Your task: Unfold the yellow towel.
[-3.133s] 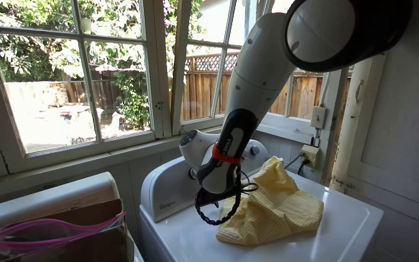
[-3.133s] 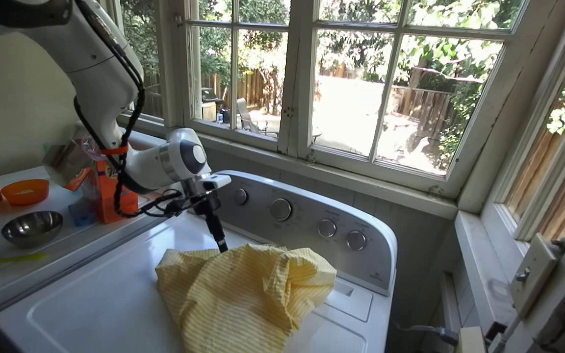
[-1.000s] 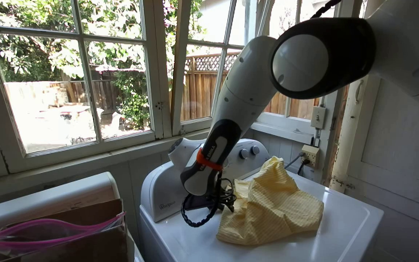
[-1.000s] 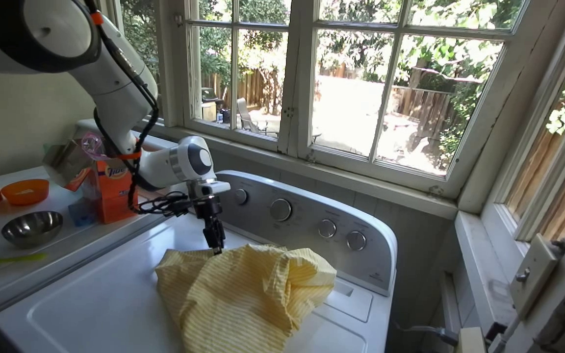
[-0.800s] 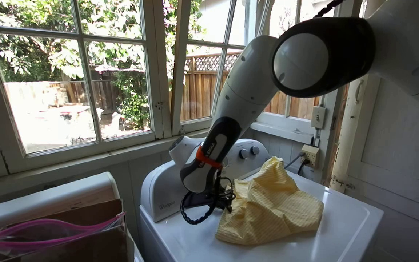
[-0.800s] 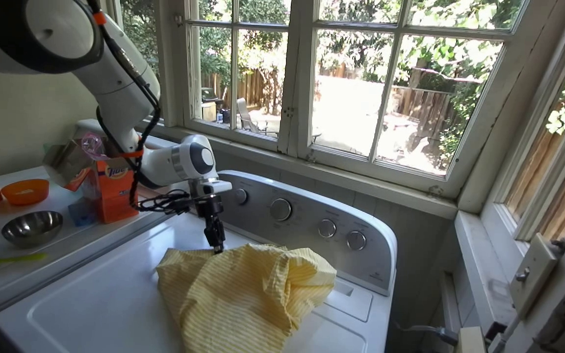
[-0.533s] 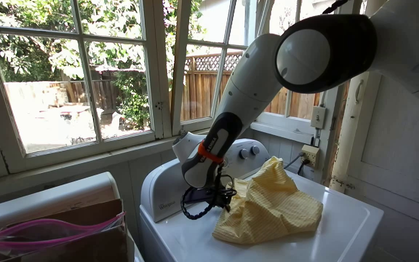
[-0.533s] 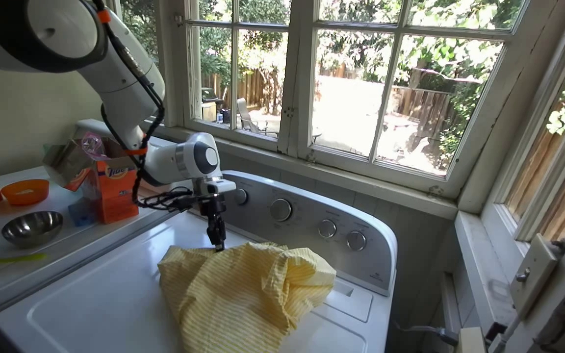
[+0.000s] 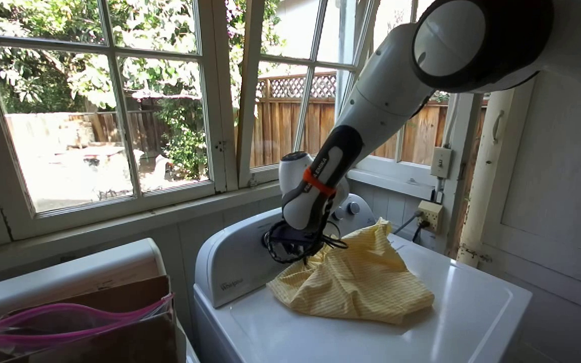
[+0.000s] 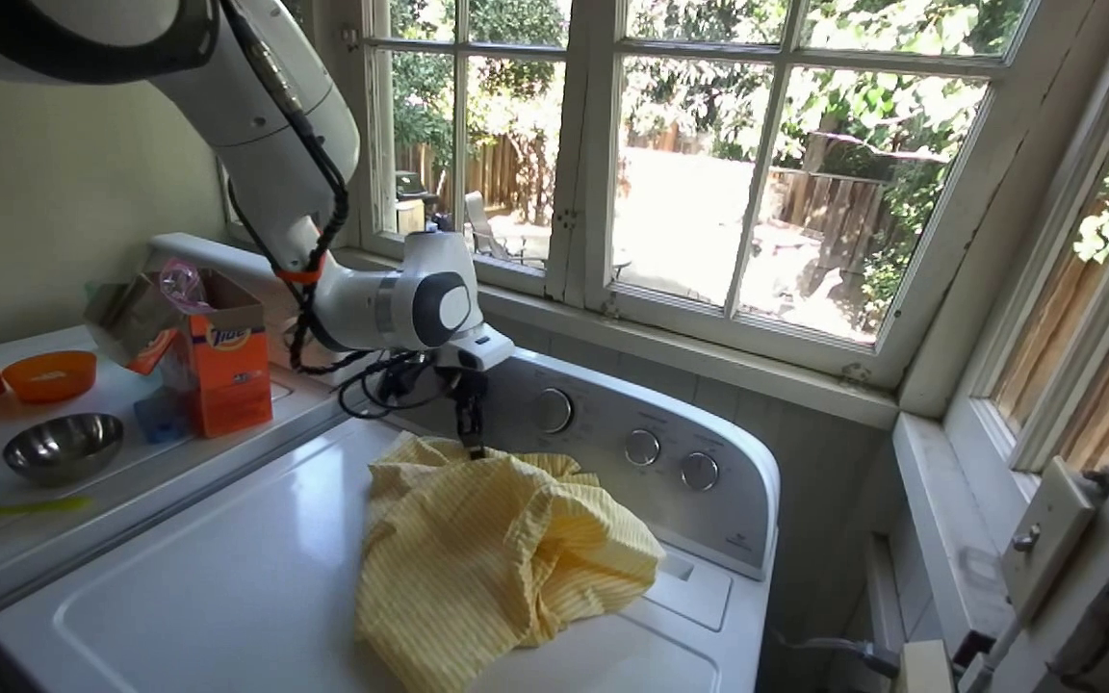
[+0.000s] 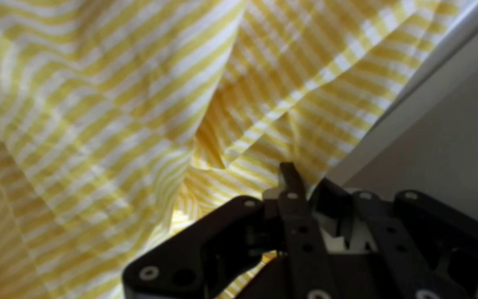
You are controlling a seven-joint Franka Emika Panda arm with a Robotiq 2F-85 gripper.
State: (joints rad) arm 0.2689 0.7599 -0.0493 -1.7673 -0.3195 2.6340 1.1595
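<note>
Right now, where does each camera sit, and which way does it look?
Exterior view: apart from the arm, looking past a pink-edged bag at washer and windows; arm shows upper right.
Exterior view: apart too, facing the knobs and windows; arm shows upper left.
Wrist view: at the arm's end, facing yellow towel folds; black gripper shows.
All three show the yellow towel.

Daylight poured in through the windows [image 10: 593,164], bleaching the yard [image 10: 684,212] in both exterior views and leaving the door [image 9: 563,191] dim. Glare streaked the washer top [image 9: 371,343] toward its right edge in an exterior view. The wrist view was softly blurred across the yellow towel [image 11: 98,133], and the gripper [image 11: 308,176] showed almost black.
</note>
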